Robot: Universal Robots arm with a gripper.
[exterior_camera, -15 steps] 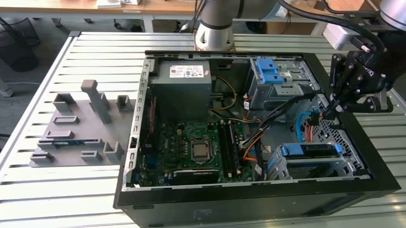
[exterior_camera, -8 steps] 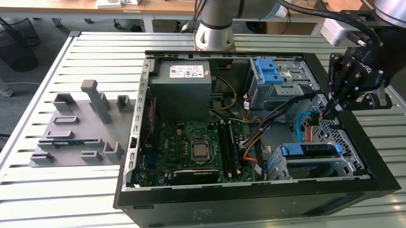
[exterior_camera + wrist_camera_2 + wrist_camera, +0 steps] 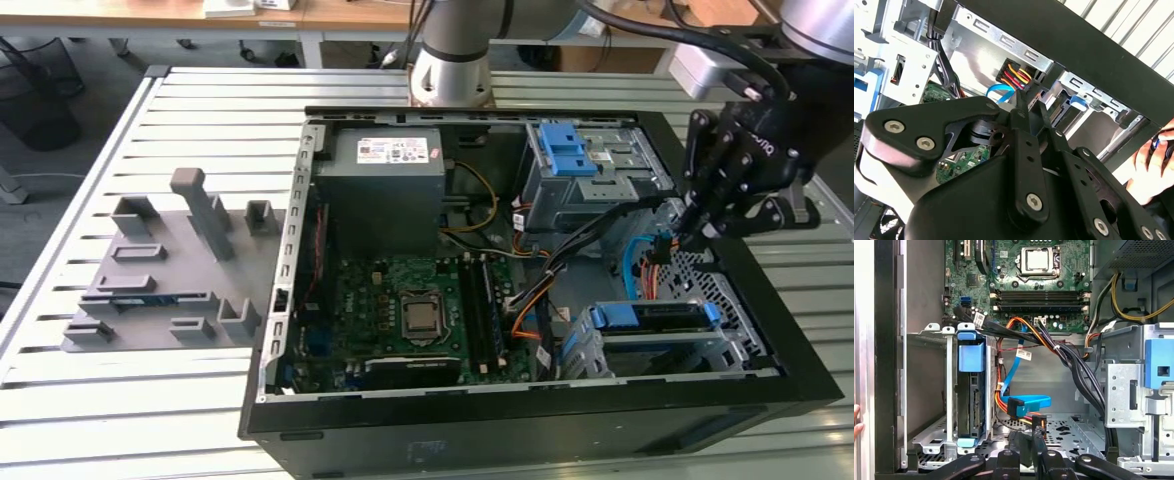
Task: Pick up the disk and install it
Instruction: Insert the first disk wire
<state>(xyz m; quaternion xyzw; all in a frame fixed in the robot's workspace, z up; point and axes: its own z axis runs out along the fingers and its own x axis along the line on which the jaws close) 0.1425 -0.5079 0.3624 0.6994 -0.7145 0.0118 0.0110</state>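
Slatted table point(image 3: 134, 400), open case point(image 3: 534, 432), caged disk point(image 3: 650, 318) on edge, long axis across exterior view, claw point(image 3: 681, 240) slightly open

The arm point(image 3: 451, 60) holds its tool point(image 3: 685, 240) pointing downward, fingers point(image 3: 1022, 131) drawn close together.

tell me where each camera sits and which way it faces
exterior view: off the arm, looking down into the open computer case; arm and gripper show.
first wrist view: on the wrist, facing past the gripper at the disk in its cage.
second wrist view: on the wrist, behind the gripper, facing the case wall; a person's hand shows.
both wrist views share the gripper and blue cable.
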